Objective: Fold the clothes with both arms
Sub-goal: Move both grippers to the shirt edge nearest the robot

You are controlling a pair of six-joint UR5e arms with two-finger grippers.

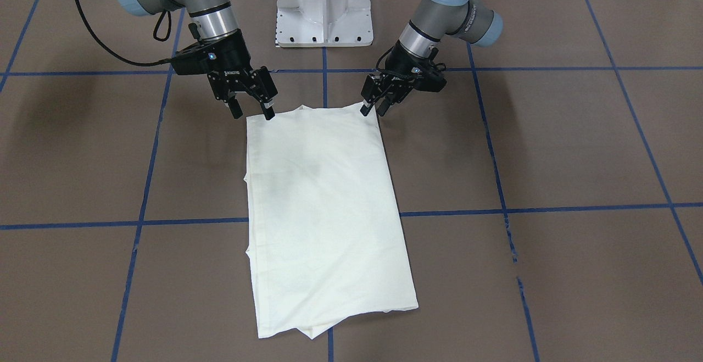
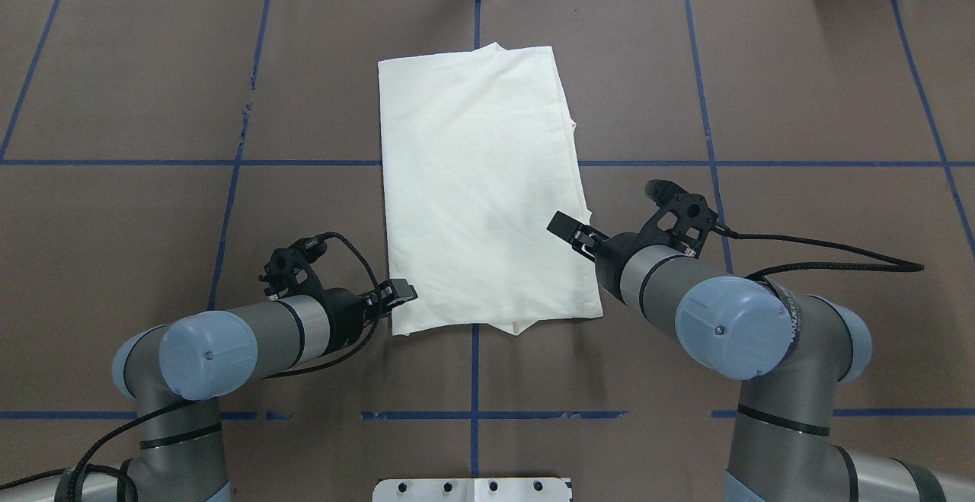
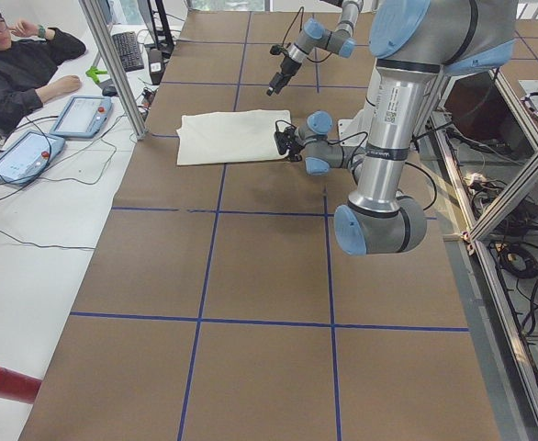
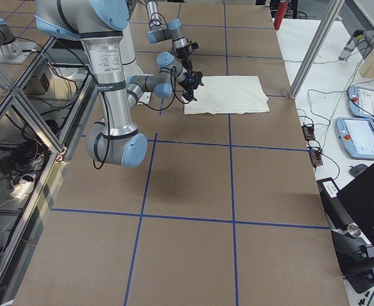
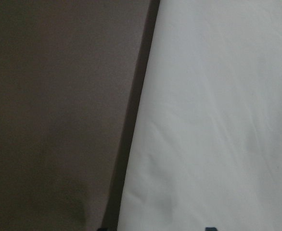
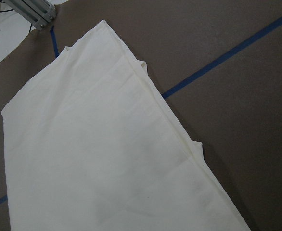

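The cream shirt [image 1: 324, 202] [image 2: 480, 182] lies flat on the brown table, folded into a long rectangle, with no print showing. In the front-facing view my left gripper [image 1: 372, 110] is open, low at the shirt's near-robot corner on the view's right. The left wrist view shows the shirt's edge [image 5: 218, 120] very close beneath it. My right gripper [image 1: 252, 113] is open, its fingers well above the shirt's side edge, short of the other near-robot corner. Overhead, the left gripper [image 2: 400, 291] sits at the shirt's lower left corner. The right gripper [image 2: 567, 228] hangs over its right edge. The right wrist view looks down on the shirt [image 6: 97, 159] from higher up.
The white pedestal base [image 1: 324, 10] stands behind the shirt, between the arms. Blue tape lines [image 1: 181, 222] grid the brown table. A seated person [image 3: 21, 64] with control tablets [image 3: 81, 115] is beyond the far table edge. A red cylinder [image 3: 3, 381] lies off the table.
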